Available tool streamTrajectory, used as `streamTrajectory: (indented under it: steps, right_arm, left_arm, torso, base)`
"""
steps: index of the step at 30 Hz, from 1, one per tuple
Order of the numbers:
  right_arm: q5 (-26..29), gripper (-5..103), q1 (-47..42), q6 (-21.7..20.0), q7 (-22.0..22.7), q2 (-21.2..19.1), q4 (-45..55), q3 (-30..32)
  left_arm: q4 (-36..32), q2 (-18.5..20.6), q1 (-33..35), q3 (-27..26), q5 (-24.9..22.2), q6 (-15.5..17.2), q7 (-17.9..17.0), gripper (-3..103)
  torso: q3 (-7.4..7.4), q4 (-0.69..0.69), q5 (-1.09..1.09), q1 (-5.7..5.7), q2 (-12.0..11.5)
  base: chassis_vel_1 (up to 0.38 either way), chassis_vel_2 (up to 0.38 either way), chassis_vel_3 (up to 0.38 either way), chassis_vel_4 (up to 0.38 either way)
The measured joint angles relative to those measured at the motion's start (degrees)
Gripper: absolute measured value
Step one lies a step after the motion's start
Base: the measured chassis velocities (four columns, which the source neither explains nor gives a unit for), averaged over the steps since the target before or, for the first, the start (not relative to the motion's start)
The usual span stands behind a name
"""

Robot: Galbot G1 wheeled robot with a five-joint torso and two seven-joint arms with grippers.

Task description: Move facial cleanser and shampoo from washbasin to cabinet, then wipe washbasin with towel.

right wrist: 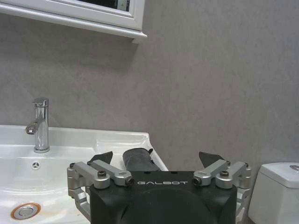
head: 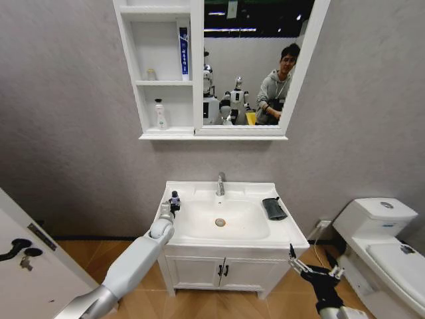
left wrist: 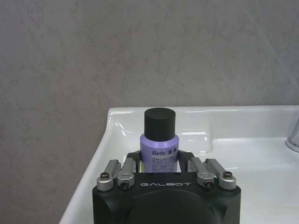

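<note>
A small purple bottle (left wrist: 159, 147) with a black cap stands on the left rim of the white washbasin (head: 199, 190); I cannot tell whether it is the shampoo or the facial cleanser. My left gripper (head: 174, 203) is shut around its body, one finger on each side. The dark towel (head: 273, 209) lies folded on the basin's right rim. My right gripper (head: 315, 269) hangs open, low and in front of the basin's right corner, apart from the towel (right wrist: 138, 161). On the wall above, the cabinet (head: 156, 83) holds a blue-and-white tube (head: 183, 53) on its middle shelf.
A white bottle (head: 160, 114) stands on the cabinet's bottom shelf, and the mirror (head: 246, 66) is beside the shelves. The chrome faucet (head: 220, 184) rises at the basin's back. A toilet (head: 385, 232) stands to the right, a door (head: 20, 266) to the left, and the vanity doors (head: 222, 271) below.
</note>
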Motion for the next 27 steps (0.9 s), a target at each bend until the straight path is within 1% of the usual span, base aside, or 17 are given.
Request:
streamTrajectory:
  steps: [1, 4, 5, 7, 8, 9, 12, 13, 15, 16, 17, 18, 19, 21, 22, 23, 27]
  right_arm:
    - [0.0, 100, 0.0, 0.0, 0.0, 0.0, 0.0, 0.0]
    - [0.0, 100, 0.0, 0.0, 0.0, 0.0, 0.2, 0.0]
    - [0.0, 100, 0.0, 0.0, 0.0, 0.0, 0.2, 0.0]
    - [0.1, 100, 0.3, 0.0, 0.0, -0.2, 0.2, 0.0]
    - [0.1, 100, 0.3, 0.0, 0.0, -0.2, 0.2, 0.0]
    - [0.1, 100, 0.4, 0.0, 0.0, -0.2, 0.1, -0.1]
    - [0.1, 100, 0.9, 0.0, 0.0, -0.2, 0.0, -0.5]
    - [0.1, 100, 0.9, 0.0, 0.0, -0.2, 0.0, -0.5]
    - [0.0, 100, 1.1, 0.0, -0.1, -0.1, 0.0, -0.7]
    - [0.0, 100, 1.1, 0.0, -0.1, -0.1, 0.0, -0.7]
    - [0.0, 100, 1.2, 0.0, -0.1, -0.1, 0.1, -0.8]
    - [0.0, 100, 1.2, 0.0, -0.1, -0.2, 0.3, -0.9]
    - [0.0, 100, 1.2, 0.0, -0.1, -0.2, 0.3, -0.9]
    - [-0.1, 100, 1.3, 0.0, -0.1, -0.5, 0.4, -1.0]
    - [-0.1, 100, 1.4, 0.0, -0.2, -0.7, 0.5, -1.1]
    - [-0.1, 100, 1.4, 0.0, -0.2, -0.7, 0.5, -1.1]
    - [-0.2, 100, 1.5, 0.3, -0.3, -1.0, 0.9, -1.4]
  left_arm:
    - [0.0, 0.0, 0.0, 0.0, 0.0, 0.0, 0.0, 42]
    - [-5.2, 3.1, 0.4, 0.0, 0.1, 1.0, -0.4, 42]
    - [-5.2, 3.1, 0.4, 0.0, 0.1, 1.0, -0.4, 42]
    - [-12.9, 8.5, 0.7, 0.0, -2.5, 3.9, -2.7, 42]
    - [-12.9, 8.5, 0.7, 0.0, -2.5, 3.9, -2.7, 42]
    - [-15.6, 10.5, 0.7, -0.1, -4.1, 5.1, -3.7, 42]
    - [-27.0, 18.6, 1.1, -2.2, -10.2, 10.8, -5.6, 42]
    - [-27.0, 18.6, 1.1, -2.2, -10.2, 10.8, -5.6, 42]
    - [-33.3, 23.5, 1.5, -4.1, -14.1, 14.2, -5.8, 42]
    - [-33.3, 23.5, 1.5, -4.1, -14.1, 14.2, -5.8, 42]
    - [-36.6, 26.4, 1.5, -5.3, -16.8, 16.4, -5.9, 42]
    - [-40.6, 29.8, 0.5, -6.5, -21.4, 19.1, -5.9, 42]
    - [-40.6, 29.8, 0.5, -6.5, -21.4, 19.1, -5.9, 42]
    - [-45.2, 33.7, -3.0, -8.3, -28.9, 22.1, -6.3, 42]
    - [-46.7, 35.1, -5.0, -8.6, -32.4, 23.0, -6.8, 42]
    - [-46.7, 35.1, -5.0, -8.6, -32.4, 23.0, -6.8, 42]
    - [-49.8, 38.6, -15.2, -8.3, -45.2, 25.4, -8.7, 42]
  torso:
    - [0.00, 0.00, 0.00, 0.00, 0.0]
    - [0.00, 0.00, 0.00, 0.00, 0.0]
    - [0.00, 0.00, 0.00, 0.00, 0.0]
    - [0.00, 0.00, 0.00, 0.00, 0.0]
    - [0.00, 0.00, 0.00, 0.00, 0.0]
    - [0.00, 0.00, -0.01, 0.00, 0.0]
    - [0.00, 0.00, 0.00, 0.00, 0.0]
    - [0.00, 0.00, 0.00, 0.00, 0.0]
    - [0.00, 0.01, 0.00, 0.00, 0.0]
    - [0.00, 0.01, 0.00, 0.00, 0.0]
    - [0.00, 0.01, 0.00, 0.00, 0.0]
    - [-0.01, 0.02, -0.01, -0.01, 0.0]
    - [-0.01, 0.02, -0.01, -0.01, 0.0]
    - [-0.01, 0.01, 0.00, -0.01, 0.0]
    - [-0.01, 0.01, 0.01, -0.01, 0.0]
    - [-0.01, 0.01, 0.01, -0.01, 0.0]
    - [-0.01, 0.01, 0.01, 0.00, 0.0]
  base:
    - [0.000, 0.000, 0.000, 0.000]
    - [0.000, 0.000, 0.000, 0.000]
    - [0.000, 0.000, 0.000, 0.000]
    - [0.000, 0.000, 0.000, 0.000]
    - [0.000, 0.000, 0.000, 0.000]
    - [0.000, 0.000, 0.000, 0.000]
    - [0.000, 0.000, 0.000, 0.000]
    - [0.000, 0.000, 0.000, 0.000]
    - [0.000, 0.000, 0.000, 0.000]
    - [0.000, 0.000, 0.000, 0.000]
    - [0.000, 0.000, 0.000, 0.000]
    - [0.000, 0.000, 0.000, 0.000]
    - [0.000, 0.000, 0.000, 0.000]
    - [0.000, 0.000, 0.000, 0.000]
    - [0.000, 0.000, 0.000, 0.000]
    - [0.000, 0.000, 0.000, 0.000]
    - [0.000, 0.000, 0.000, 0.000]
